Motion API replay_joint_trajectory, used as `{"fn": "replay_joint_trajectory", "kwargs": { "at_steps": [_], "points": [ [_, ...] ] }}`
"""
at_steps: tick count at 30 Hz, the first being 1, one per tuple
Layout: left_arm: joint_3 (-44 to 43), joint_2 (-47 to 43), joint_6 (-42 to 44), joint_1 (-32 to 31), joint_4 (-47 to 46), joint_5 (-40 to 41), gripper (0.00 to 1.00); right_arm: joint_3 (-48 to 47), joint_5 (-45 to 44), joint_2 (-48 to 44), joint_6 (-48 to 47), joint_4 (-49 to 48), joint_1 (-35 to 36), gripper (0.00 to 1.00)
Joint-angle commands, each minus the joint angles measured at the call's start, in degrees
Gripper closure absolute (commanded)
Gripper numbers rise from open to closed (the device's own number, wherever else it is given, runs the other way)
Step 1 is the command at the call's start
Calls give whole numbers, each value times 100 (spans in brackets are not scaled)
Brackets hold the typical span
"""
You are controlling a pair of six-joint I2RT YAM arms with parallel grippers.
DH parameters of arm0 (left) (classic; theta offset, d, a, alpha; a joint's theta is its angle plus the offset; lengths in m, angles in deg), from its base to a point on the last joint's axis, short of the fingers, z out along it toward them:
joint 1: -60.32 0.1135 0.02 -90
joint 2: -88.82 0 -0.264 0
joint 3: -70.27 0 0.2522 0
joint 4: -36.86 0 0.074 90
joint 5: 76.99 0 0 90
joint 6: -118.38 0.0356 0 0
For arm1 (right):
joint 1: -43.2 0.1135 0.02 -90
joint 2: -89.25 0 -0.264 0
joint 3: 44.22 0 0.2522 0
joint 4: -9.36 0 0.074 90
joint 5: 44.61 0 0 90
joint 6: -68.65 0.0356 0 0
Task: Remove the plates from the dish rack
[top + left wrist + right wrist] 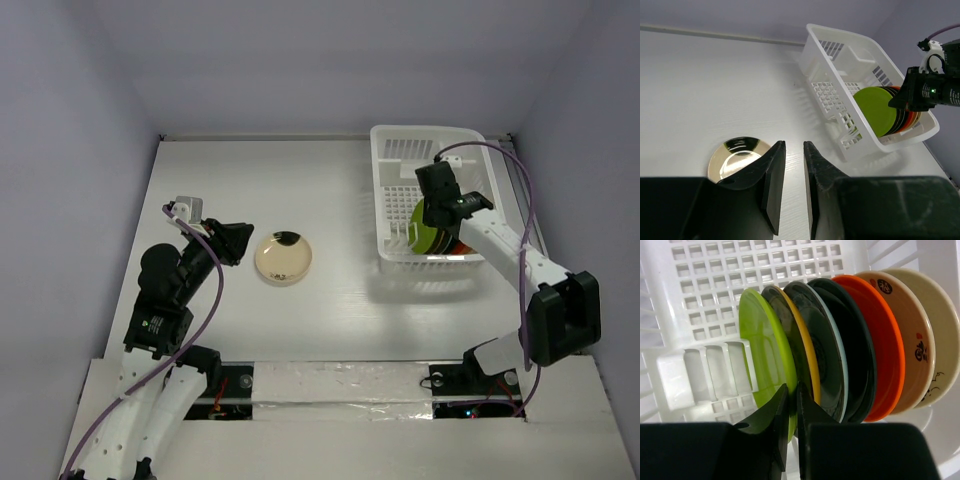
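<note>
1 cream plate (285, 258) lies on the table (340, 190) at 9 o'clock; about 7 wait in the dish rack (425, 128) at 2 o'clock. Right gripper (791, 392) pinches the lime green plate (760, 340); left gripper (794, 150) slightly spread, empty.

My left claw (794, 150) and right claw (792, 392) are matt black plastic. The rack (827, 97) is smooth white plastic. The lime plate (762, 350) and beige plate (284, 257) shine glossy; the desk (340, 300) is smooth white.

Your white dish rack (670, 380) shows a lime green plate (760, 350), a dark yellow-rimmed plate (787, 325), an orange-red plate (885, 350) and a cream plate (912, 325) with red and black marks; glossy beige plate (284, 258) on white bench (350, 310).
</note>
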Motion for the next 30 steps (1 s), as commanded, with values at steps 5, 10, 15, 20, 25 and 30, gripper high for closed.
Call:
{"fn": "replay_joint_trajectory", "kwargs": {
  "at_steps": [5, 10, 15, 20, 25, 30],
  "points": [
    [-230, -20, 12, 20, -203, -141, 81, -991, -648, 328, -175, 806, 17, 98],
    [-230, -47, 12, 20, -194, -132, 81, -1405, -1028, 530, -334, 1247, 289, 100],
    [-230, -82, 21, 20, -185, -123, 81, -1651, -1406, 627, -387, 1511, 544, 100],
    [-222, -100, 21, 20, -185, -106, 80, -1906, -1932, 803, -343, 1775, 886, 100],
    [-222, -100, 21, 20, -185, -106, 80, -2476, -2161, 557, -308, 1828, 1010, 100],
    [-222, -100, 21, 20, -185, -97, 78, -2662, -2206, -84, -194, 1749, 1168, 100]
  ]
}}
